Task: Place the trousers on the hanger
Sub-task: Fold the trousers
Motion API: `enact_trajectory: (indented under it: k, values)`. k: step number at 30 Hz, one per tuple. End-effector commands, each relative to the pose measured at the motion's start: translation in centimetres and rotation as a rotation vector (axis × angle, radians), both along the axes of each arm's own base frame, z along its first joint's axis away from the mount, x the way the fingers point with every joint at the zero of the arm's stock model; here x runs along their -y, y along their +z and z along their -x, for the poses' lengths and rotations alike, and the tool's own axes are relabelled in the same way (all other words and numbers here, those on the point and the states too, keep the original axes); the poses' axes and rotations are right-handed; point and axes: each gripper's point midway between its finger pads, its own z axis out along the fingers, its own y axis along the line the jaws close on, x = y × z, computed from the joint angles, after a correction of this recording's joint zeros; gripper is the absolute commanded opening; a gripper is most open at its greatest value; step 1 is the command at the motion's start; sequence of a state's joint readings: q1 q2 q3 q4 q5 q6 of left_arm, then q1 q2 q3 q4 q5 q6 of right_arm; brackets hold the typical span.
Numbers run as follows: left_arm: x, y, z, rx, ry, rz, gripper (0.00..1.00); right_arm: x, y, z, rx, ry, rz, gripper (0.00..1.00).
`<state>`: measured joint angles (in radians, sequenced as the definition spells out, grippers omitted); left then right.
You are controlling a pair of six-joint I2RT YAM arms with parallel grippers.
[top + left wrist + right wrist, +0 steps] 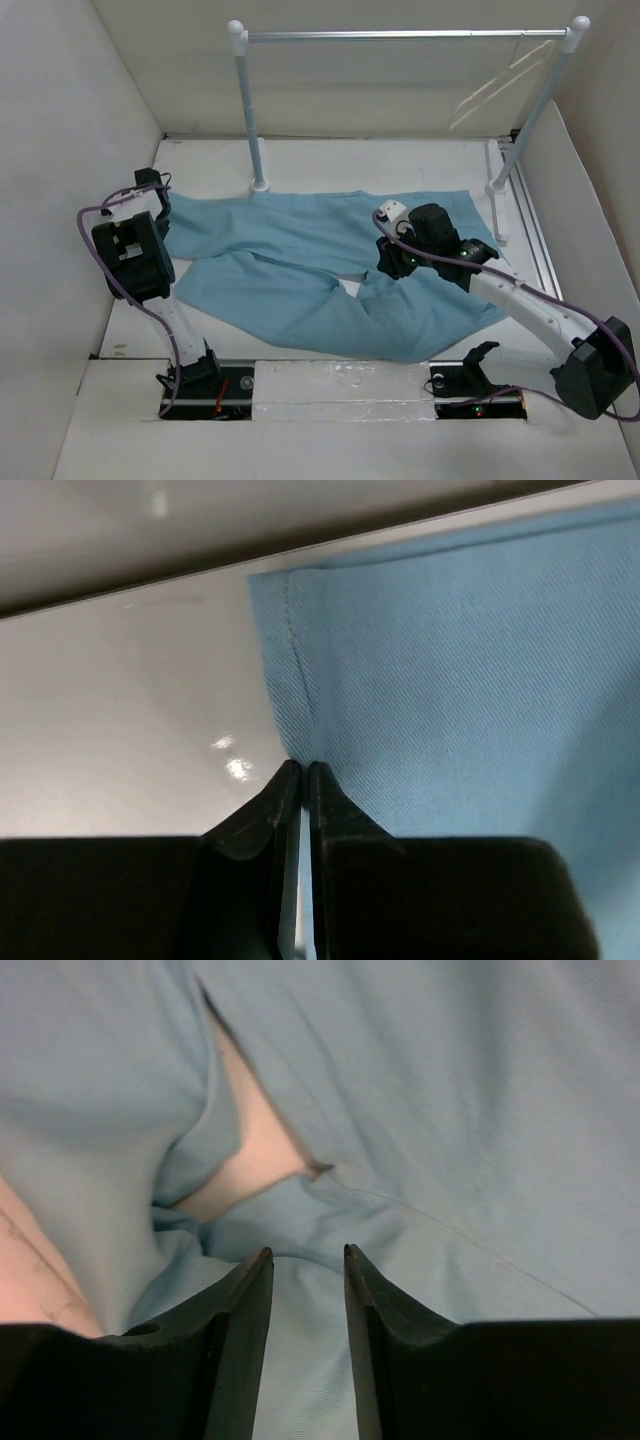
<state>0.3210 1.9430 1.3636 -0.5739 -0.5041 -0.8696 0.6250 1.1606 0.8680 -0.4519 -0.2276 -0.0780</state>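
The trousers (300, 255) lie spread flat across the middle of the frame, waist to the right and both legs running left, so nothing is hung yet. The hanger (470, 93) shows only faintly at upper right, apparently hanging from the rail (400, 35), well apart from the cloth. The left gripper (303, 770) is clenched right at a hem edge at the left end; whether cloth sits between its fingers I cannot tell. The right gripper (305, 1255) is released, its fingers spread just above the crotch fold. Judging by this, the whole task remains: lifting, carrying and draping. The white table (350, 160) is glossy, and plain white walls (60, 120) box it in.
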Motion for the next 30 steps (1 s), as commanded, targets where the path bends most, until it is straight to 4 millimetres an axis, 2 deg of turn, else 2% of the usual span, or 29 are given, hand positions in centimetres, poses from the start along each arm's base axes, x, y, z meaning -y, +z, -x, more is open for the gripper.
enact_trajectory:
  k: [1, 2, 3, 4, 5, 6, 7, 8, 9, 10, 11, 13, 14, 16, 17, 18, 20, 21, 22, 24, 25, 26, 27, 28, 29, 30]
  values:
    - [-0.1, 2.8, 2.7, -0.016, 0.023, -0.064, 0.0, 1.6, 2.8, -2.4, 0.075, -0.071, -0.036, 0.41]
    - [0.0, 3.1, 2.9, -0.013, 0.019, -0.064, 0.17, 2.0, 3.0, -2.8, 0.075, -0.086, -0.043, 0.46]
    - [0.2, 3.2, 3.3, -0.028, 0.008, -0.058, 0.25, 2.4, 3.2, -3.1, 0.072, -0.105, -0.053, 0.49]
    - [0.2, 4.2, 3.4, -0.015, 0.015, -0.065, 0.32, 3.3, 3.3, -3.8, 0.07, -0.143, -0.063, 0.58]
    - [0.2, 4.9, 3.4, -0.002, 0.014, -0.066, 0.42, 3.5, 3.6, -4.2, 0.077, -0.16, -0.082, 0.62]
    - [0.8, 5.7, 2.9, 0.016, -0.027, -0.075, 0.45, 3.9, 3.7, -4.5, 0.07, -0.186, -0.102, 0.65]
    - [2.1, 7.8, 2.2, 0.08, -0.065, -0.094, 0.45, 4.0, 3.5, -4.6, 0.058, -0.192, -0.121, 0.67]
    - [3.2, 9.0, 1.6, 0.123, -0.1, -0.09, 0.45, 4.9, 3.4, -5.3, 0.046, -0.232, -0.138, 0.67]
    - [4.6, 10.2, 0.2, 0.189, -0.153, -0.09, 0.46, 5.0, 3.6, -5.7, 0.029, -0.268, -0.181, 0.67]
    - [6.7, 12.5, -0.8, 0.272, -0.233, -0.081, 0.46, 5.0, 3.2, -5.7, 0.008, -0.27, -0.205, 0.67]
    - [11.1, 14.0, -2.2, 0.326, -0.356, -0.071, 0.46, 5.4, 3.1, -6.0, -0.008, -0.292, -0.226, 0.68]
    - [16.4, 17.2, -3.8, 0.427, -0.51, -0.063, 0.46, 6.9, 3.0, -7.4, -0.022, -0.387, -0.278, 0.68]
    - [21.6, 17.8, -4.0, 0.453, -0.645, -0.038, 0.46, 7.7, 2.3, -7.9, -0.024, -0.432, -0.287, 0.68]
    - [27.0, 18.8, -4.0, 0.498, -0.784, 0.0, 0.46, 11.0, 1.1, -8.9, -0.055, -0.602, -0.311, 0.68]
    - [29.3, 18.7, -3.7, 0.499, -0.854, 0.018, 0.46, 12.3, -0.7, -8.5, -0.096, -0.673, -0.31, 0.69]
    - [33.3, 18.7, -2.5, 0.506, -0.953, 0.054, 0.45, 14.8, -1.5, -8.6, -0.121, -0.788, -0.335, 0.69]
    - [37.1, 17.9, -0.8, 0.495, -1.076, 0.091, 0.45, 18.4, -2.9, -7.8, -0.125, -0.946, -0.307, 0.74]
    - [39.9, 17.7, 0.8, 0.494, -1.148, 0.107, 0.45, 20.2, -3.9, -7.0, -0.142, -1.026, -0.287, 0.76]
    - [40.9, 16.9, 2.0, 0.485, -1.192, 0.126, 0.45, 24.1, -3.9, -6.3, -0.108, -1.169, -0.258, 0.77]
    - [42.7, 16.8, 3.6, 0.498, -1.258, 0.146, 0.45, 27.7, -4.3, -4.6, -0.088, -1.31, -0.191, 0.78]
    - [44.1, 16.6, 5.3, 0.497, -1.321, 0.174, 0.46, 30.8, -4.2, -3.5, -0.057, -1.426, -0.15, 0.78]
    - [45.7, 16.9, 7.3, 0.522, -1.415, 0.219, 0.46, 34.7, -4.1, -0.5, -0.041, -1.591, -0.053, 0.79]
    - [45.6, 16.9, 7.3, 0.521, -1.421, 0.216, 0.46, 34.7, -4.1, -0.5, -0.041, -1.593, -0.052, 0.79]
    - [46.4, 17.5, 8.4, 0.546, -1.458, 0.265, 0.46, 36.1, -4.2, 0.6, -0.04, -1.657, -0.007, 0.8]
    - [46.3, 16.5, 9.1, 0.526, -1.492, 0.283, 0.46, 37.5, -4.7, 2.2, -0.066, -1.731, 0.022, 0.81]
    - [46.9, 16.8, 9.5, 0.554, -1.515, 0.315, 0.46, 38.2, -4.9, 3.0, -0.08, -1.759, 0.041, 0.82]
